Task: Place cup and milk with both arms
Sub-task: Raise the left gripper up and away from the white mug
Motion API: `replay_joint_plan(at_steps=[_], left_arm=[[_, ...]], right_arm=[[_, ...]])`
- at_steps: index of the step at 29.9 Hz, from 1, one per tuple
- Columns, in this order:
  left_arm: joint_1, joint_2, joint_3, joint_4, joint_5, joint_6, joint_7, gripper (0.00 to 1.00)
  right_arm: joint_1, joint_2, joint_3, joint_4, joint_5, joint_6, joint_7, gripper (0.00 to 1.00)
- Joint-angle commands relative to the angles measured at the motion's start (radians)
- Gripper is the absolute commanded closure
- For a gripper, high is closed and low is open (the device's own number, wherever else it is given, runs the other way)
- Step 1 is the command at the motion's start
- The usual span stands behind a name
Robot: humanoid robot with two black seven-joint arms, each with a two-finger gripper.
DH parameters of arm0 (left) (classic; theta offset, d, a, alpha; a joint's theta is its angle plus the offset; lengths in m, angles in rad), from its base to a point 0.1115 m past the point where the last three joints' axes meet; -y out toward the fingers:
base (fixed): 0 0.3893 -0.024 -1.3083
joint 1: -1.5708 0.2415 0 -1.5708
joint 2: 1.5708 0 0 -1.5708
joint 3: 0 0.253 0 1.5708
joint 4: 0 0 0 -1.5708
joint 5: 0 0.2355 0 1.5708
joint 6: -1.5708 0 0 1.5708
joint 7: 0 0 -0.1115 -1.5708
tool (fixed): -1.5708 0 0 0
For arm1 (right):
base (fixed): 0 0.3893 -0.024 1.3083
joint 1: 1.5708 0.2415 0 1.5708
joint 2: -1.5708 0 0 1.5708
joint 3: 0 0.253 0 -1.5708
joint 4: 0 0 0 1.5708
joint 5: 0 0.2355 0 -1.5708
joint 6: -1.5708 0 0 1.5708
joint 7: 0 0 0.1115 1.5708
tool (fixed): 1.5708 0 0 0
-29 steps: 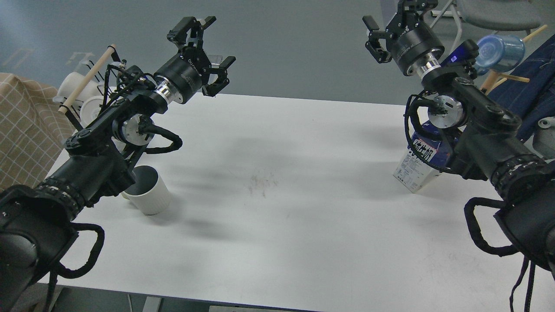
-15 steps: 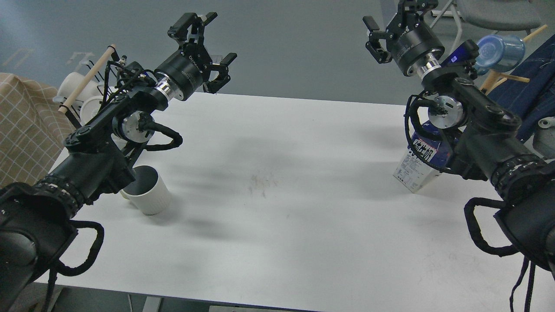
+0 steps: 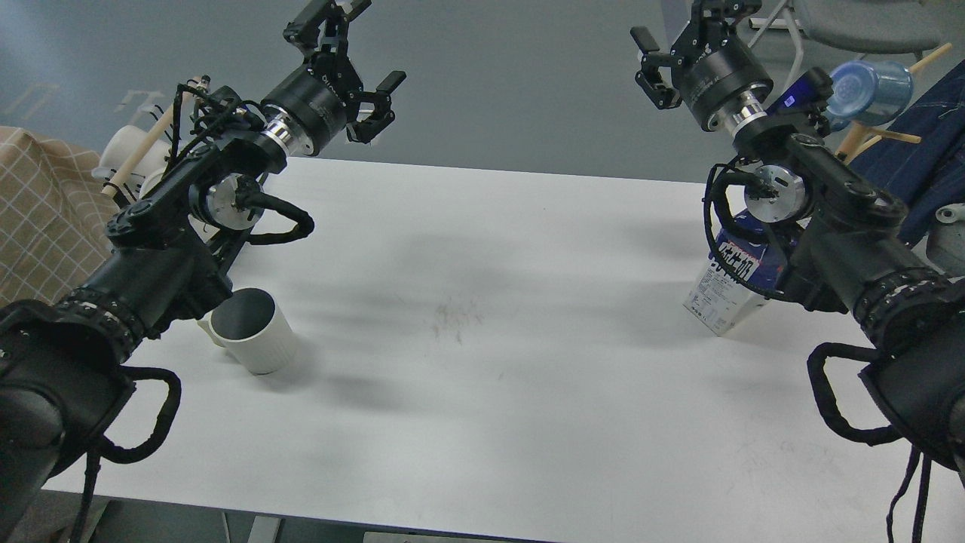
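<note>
Ribbed white cup (image 3: 254, 336) upright near left edge of white table (image 3: 482, 392) (dark inside showing), partly behind left arm. Left gripper (image 3: 354, 45) raised beyond far-left corner, fingers spread, empty. Right gripper (image 3: 682, 34) beyond far edge, fingers apart, empty. Milk carton (image 3: 727, 290) near right edge, half hidden by right arm.

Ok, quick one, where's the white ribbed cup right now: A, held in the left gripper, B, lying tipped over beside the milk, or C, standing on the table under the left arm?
C: the cup stands upright on the table below the left arm, while the left gripper is raised, open and empty.
</note>
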Motion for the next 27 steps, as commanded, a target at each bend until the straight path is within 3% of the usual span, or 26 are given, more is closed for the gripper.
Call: replay_joint_plan(at_steps=[1,7,13,27], left_arm=[[0.0,-0.003,0.01,0.0,0.002,0.0,-0.004,0.02],[-0.01,-0.006,0.01,0.0,0.002,0.0,-0.005,0.02],[-0.002,0.003,0.004,-0.009,0.0,0.0,-0.037,0.02],[0.006,0.012,-0.008,-0.04,0.003,0.0,-0.042,0.02]], right_arm=[[0.002,0.0,-0.004,0.0,-0.001,0.0,0.0,0.0],[0.01,0.0,-0.004,0.0,-0.001,0.0,-0.002,0.0],[0.013,0.0,-0.005,0.0,-0.001,0.0,-0.006,0.0],[0.044,0.0,-0.005,-0.003,-0.006,0.0,0.002,0.0]])
